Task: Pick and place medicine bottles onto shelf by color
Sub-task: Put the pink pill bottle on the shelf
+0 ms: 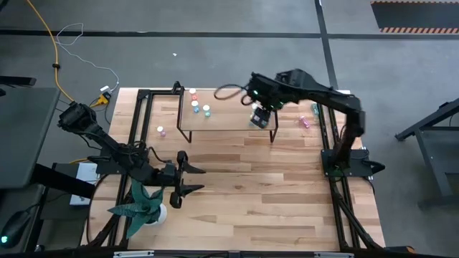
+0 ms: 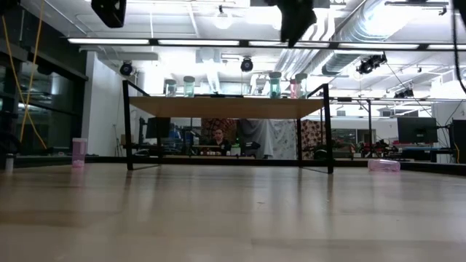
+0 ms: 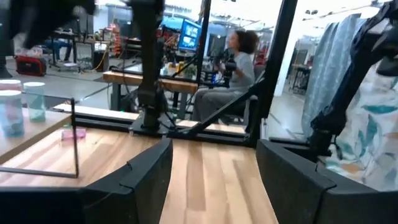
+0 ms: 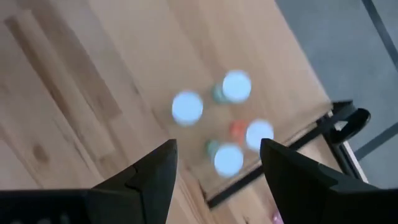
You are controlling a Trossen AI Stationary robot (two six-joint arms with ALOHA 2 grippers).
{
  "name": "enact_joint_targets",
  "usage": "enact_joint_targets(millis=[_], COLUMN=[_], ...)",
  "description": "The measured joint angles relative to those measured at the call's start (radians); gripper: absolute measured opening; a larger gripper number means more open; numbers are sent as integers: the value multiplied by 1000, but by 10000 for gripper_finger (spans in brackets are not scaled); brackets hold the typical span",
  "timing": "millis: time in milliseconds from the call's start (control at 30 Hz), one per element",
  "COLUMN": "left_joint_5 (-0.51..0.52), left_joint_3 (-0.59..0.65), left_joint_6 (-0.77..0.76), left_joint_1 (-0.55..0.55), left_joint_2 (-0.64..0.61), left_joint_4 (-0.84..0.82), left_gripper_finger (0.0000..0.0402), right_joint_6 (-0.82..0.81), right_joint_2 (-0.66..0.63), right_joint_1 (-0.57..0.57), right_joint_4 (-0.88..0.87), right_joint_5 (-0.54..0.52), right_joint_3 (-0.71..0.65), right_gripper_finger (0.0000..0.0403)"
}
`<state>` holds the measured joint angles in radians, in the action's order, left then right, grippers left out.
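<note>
**Bottles grouped on the shelf, strays left on the table**

A butcher-block table (image 1: pixel 244 193) is seen on a grey floor, ringed by black framing. The shelf (image 1: pixel 229 118) is set at its far edge; a cluster of white-capped medicine bottles (image 1: pixel 199 106) is stood at the shelf's left end. One pink bottle (image 1: pixel 161 130) is left on the table beside the shelf's left side, and another lies beyond its right side. The right gripper (image 1: pixel 259 118) is held above the shelf's right part, jaws spread and empty. The left gripper (image 1: pixel 192 179) is moving over the table's near left, jaws spread, beside a potted plant (image 1: pixel 143 204). Beyond the table, a seated person (image 3: pixel 233 68) is visible among desks and monitors.
</note>
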<state>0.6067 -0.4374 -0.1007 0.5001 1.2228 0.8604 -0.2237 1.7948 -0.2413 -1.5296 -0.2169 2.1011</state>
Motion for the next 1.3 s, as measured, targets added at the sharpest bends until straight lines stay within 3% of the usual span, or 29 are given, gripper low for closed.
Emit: enact_joint_targets(millis=[133, 367, 567, 667, 767, 933, 1000, 1133, 1300], left_joint_5=[-20, -256, -326, -394, -446, -466, -467, -468, -467], left_joint_3=[0, -1, 0, 0, 0, 0, 0, 0, 0], left_joint_6=[26, -53, 35, 58, 30, -44, -67, -88, -88], left_joint_1=[-78, -313, -454, -512, -554, -571, -570, -570, -570], left_joint_2=[-60, -323, -500, -562, -594, -589, -576, -543, -493], left_joint_4=[-49, -396, -567, -622, -662, -670, -670, -662, -635], left_gripper_finger=[223, 223, 223, 223, 223, 223, 223, 223, 223], right_joint_6=[-8, -38, -96, -184, -259, -335, -353, -348, -321], right_joint_2=[-176, -555, -812, -881, -896, -842, -803, -694, -559], right_joint_1=[38, 82, 92, 84, 39, -106, -167, -289, -395], right_joint_4=[99, 393, 620, 628, 547, 468, 454, 452, 505], right_joint_5=[-11, 21, 1, -108, -193, -198, -184, -55, -64], right_joint_3=[-257, -753, -1010, -1085, -1124, -1170, -1198, -1276, -1341], right_gripper_finger=[222, 222, 222, 222, 222, 222, 222, 222, 222])
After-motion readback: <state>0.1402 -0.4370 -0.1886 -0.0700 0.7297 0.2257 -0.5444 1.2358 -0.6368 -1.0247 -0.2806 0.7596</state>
